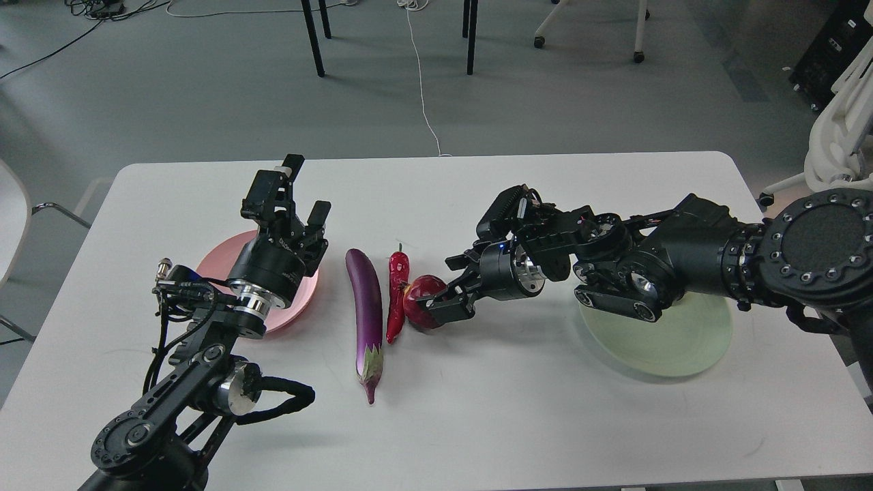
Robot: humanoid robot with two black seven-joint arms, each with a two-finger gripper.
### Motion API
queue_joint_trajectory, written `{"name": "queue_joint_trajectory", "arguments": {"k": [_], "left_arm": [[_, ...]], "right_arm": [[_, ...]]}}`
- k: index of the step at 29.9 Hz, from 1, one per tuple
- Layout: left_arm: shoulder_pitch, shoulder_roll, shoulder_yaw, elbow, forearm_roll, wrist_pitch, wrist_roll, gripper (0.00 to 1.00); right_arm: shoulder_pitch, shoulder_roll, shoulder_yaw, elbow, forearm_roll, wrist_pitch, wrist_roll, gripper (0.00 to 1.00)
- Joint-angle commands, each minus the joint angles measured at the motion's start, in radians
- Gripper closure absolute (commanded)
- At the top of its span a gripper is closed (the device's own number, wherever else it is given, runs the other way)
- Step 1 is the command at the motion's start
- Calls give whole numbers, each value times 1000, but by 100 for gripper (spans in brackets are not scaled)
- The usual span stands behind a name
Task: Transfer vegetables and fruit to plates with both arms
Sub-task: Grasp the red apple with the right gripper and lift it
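- White table (pixel 477 423) carries all produce; both plates bare
- Right gripper (pixel 447 290) sits open around pomegranate (pixel 419 300), green plate (pixel 682 348) behind it
- Left gripper (pixel 297 204) gapes empty over pink plate (pixel 211 262); eggplant (pixel 367 307), chili (pixel 397 293) beside it, untransferred

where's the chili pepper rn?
Head view, centre of the white table: the chili pepper lies lengthwise between the eggplant on its left and the pomegranate on its right, where the right tool sits around the pomegranate.
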Motion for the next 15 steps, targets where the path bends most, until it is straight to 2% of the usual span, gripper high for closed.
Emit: {"name": "queue_joint_trajectory", "arguments": {"k": [1,15], "left_arm": [[0,3,0,0,0,0,0,2],[0,3,0,0,0,0,1,2]], "right_arm": [[-8,0,0,-1,6,0,0,6],[-19,0,-1,8,6,0,0,7]]}}
